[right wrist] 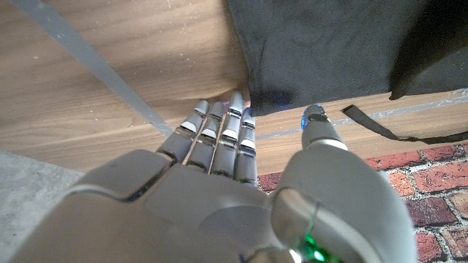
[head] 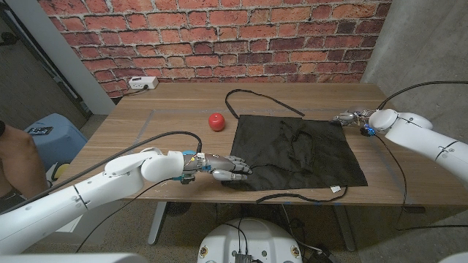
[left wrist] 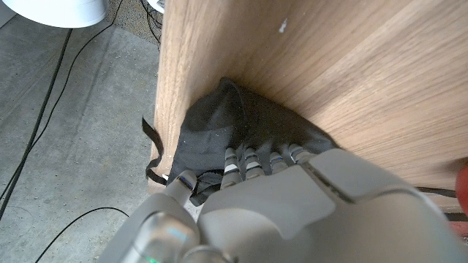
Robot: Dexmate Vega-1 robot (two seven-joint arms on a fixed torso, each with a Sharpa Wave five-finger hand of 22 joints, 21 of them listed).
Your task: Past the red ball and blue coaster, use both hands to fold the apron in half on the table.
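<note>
The apron (head: 296,152) lies spread flat and dark on the wooden table (head: 168,117), straps trailing off its far edge and along its near edge. From the head view I see my left hand (head: 219,166) at the apron's near left corner, fingers reaching onto the cloth; the left wrist view adds what the head view cannot, the corner (left wrist: 219,128) bunched up just ahead of my fingertips (left wrist: 252,155), with a strap (left wrist: 151,150) hanging over the table's edge beside them. I cannot tell from either view whether the fingers are clamped on the cloth or only pressing it. My right hand (head: 355,117) sits at the far right corner; the right wrist view shows its fingers (right wrist: 219,131) lying together and straight on the wood, tips touching the apron's edge (right wrist: 263,98), thumb (right wrist: 318,124) apart, nothing held. The red ball (head: 216,121) lies beyond my left fingers, just beside the apron's left edge. Bare wood stretches further left of that hand. A white power strip (head: 143,82) sits at the far left corner, and a person's arm (head: 18,164) shows at the left.
</note>
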